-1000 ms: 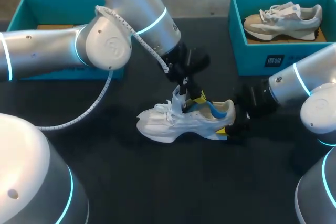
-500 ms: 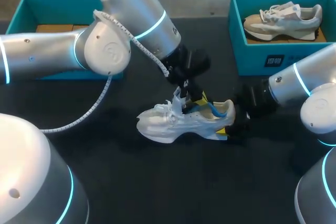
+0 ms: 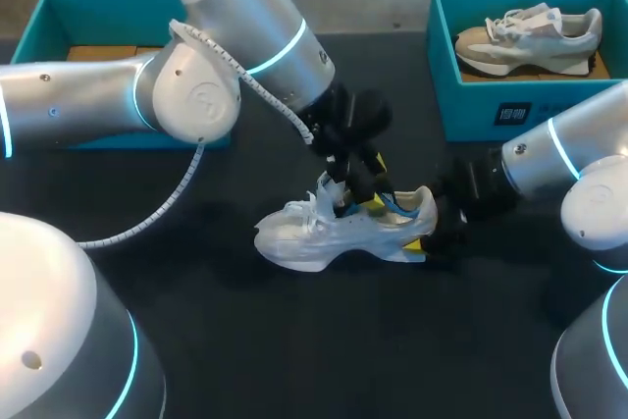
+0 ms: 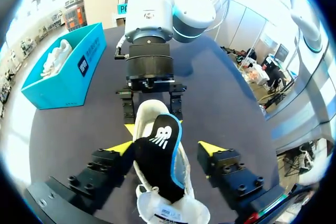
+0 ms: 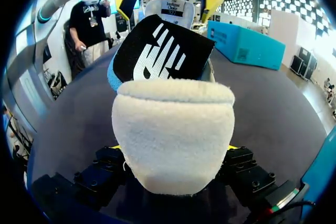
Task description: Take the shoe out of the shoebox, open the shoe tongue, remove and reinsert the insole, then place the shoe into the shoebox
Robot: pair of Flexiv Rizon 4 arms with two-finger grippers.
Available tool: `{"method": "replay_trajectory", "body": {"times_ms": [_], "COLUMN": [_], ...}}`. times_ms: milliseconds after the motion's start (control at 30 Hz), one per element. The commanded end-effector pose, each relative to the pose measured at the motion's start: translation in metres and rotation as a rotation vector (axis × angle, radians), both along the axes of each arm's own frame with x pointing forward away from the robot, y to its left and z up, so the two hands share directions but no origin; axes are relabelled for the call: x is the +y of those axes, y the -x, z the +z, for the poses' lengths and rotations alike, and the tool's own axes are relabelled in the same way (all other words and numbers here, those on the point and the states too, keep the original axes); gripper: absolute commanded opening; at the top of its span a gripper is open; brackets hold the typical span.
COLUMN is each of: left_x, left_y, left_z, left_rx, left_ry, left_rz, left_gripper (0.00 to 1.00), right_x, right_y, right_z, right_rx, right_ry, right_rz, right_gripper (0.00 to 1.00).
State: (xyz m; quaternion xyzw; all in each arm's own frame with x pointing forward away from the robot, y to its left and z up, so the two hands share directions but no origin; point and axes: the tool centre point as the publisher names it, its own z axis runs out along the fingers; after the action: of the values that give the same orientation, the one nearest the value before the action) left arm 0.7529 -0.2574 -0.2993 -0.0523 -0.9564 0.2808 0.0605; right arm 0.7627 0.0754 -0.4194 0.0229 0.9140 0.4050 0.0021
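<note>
White lace-up sneaker (image 3: pixel 314 237) on its sole near the middle of the black table (image 3: pixel 294 340), toe to the left, heel to the right, outside both boxes. Black insole with a blue edge (image 4: pixel 157 156) partly in the shoe: heel end tilted up out of the opening, other end running down inside toward the white tongue (image 5: pixel 169 8). Tongue upright, laces bunched beyond it. Left gripper (image 4: pixel 165 148) in from the far left, hanging over the shoe's opening. Fingers spread wide, 1 on each side of the collar; 1 yellow tip seemingly against the insole's edge, the other apart from the shoe, so nothing clamped. Right gripper (image 5: pixel 174 148) in from the right, low at the heel. Its 2 fingers pressed to the 2 sides of the fuzzy white heel cup, clamped on the sneaker, only slivers of yellow showing past it. Teal cardboard shoebox (image 3: pixel 49 12) at the far left, largely hidden behind the left arm, well apart from the sneaker. Second teal shoebox (image 3: pixel 481 95) at the far right, holding 1 beige-and-white sneaker (image 3: pixel 530 31) on its sole, toe to the left.
</note>
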Motion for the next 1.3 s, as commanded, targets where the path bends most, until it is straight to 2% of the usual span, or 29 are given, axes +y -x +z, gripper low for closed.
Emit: {"method": "replay_trajectory", "body": {"times_ms": [33,533,733,833,967,1300], "left_x": [0.006,0.004,0.004,0.004,0.004,0.003], "left_y": [0.007,0.003,0.002,0.001,0.0,0.0], "left_z": [0.004,0.002,0.001,-0.001,-0.004,-0.008], "left_rx": [-0.068,-0.291,-0.331,-0.355,-0.39,-0.423], "left_ry": [-0.007,-0.075,-0.095,-0.109,-0.133,-0.166], "left_rz": [0.031,0.064,0.059,0.063,0.061,0.047], "left_gripper": [0.85,0.76,0.76,0.69,0.64,0.6], "right_x": [0.002,0.002,0.002,0.002,0.002,0.002], "right_y": [-0.001,-0.001,-0.001,-0.001,-0.001,-0.001], "right_z": [-0.001,-0.001,-0.001,-0.001,-0.001,-0.001], "right_rx": [0.0,0.0,0.0,0.0,0.0,0.0], "right_ry": [0.002,0.002,0.002,0.002,0.002,0.002], "right_rz": [-0.001,-0.001,-0.001,-0.001,-0.001,-0.001], "right_gripper": [0.0,0.0,0.0,0.0,0.0,0.0]}}
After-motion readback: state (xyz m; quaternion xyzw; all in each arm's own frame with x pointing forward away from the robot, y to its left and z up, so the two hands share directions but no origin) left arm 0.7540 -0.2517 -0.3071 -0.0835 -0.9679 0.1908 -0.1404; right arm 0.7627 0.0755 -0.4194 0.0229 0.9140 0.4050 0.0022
